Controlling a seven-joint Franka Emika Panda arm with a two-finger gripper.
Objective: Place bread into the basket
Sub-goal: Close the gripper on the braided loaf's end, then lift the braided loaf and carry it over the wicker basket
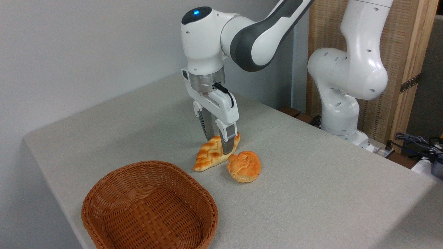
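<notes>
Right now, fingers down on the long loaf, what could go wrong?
1. The fingers straddle the loaf near its far end, so it may droop or slip when lifted.
2. The round bun lies right beside the loaf and could get nudged.
3. The basket sits at the table edge; a hard drop might shove it.

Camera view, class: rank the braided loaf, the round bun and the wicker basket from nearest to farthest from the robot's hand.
1. Braided loaf: directly at the hand, whose fingers straddle its far end.
2. Round bun: just right of the loaf, slightly nearer the camera.
3. Wicker basket: empty, at the front left near the table edge.
</notes>
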